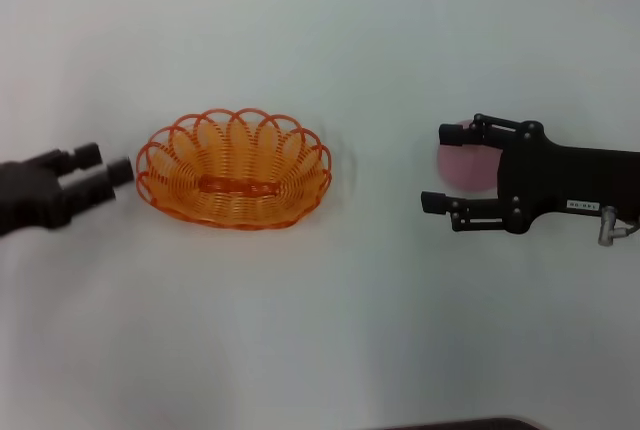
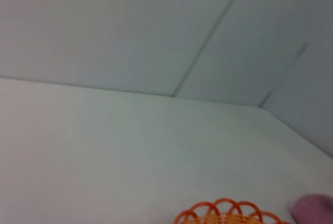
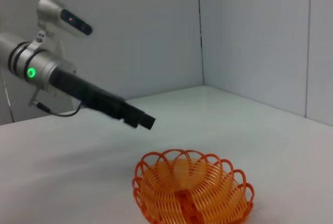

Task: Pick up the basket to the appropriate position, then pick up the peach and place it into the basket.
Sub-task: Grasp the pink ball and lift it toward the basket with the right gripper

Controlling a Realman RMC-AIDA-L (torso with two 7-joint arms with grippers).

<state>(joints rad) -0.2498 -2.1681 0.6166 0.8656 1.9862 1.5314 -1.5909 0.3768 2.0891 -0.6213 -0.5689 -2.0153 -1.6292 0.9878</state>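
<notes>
The orange wire basket (image 1: 235, 170) stands upright on the white table, left of centre. It also shows in the left wrist view (image 2: 223, 214) and the right wrist view (image 3: 192, 193). The pale pink peach (image 1: 465, 168) lies on the table to the right; a part of it shows in the left wrist view (image 2: 315, 208). My right gripper (image 1: 437, 167) is open above the peach, and the arm hides the peach's right part. My left gripper (image 1: 105, 165) is open and empty, just left of the basket's rim; it also shows in the right wrist view (image 3: 143, 121).
The white table (image 1: 320, 330) runs wide around both things. Grey walls meet at a corner behind the table's far edge (image 3: 200, 86). A dark edge shows at the front of the table (image 1: 460, 424).
</notes>
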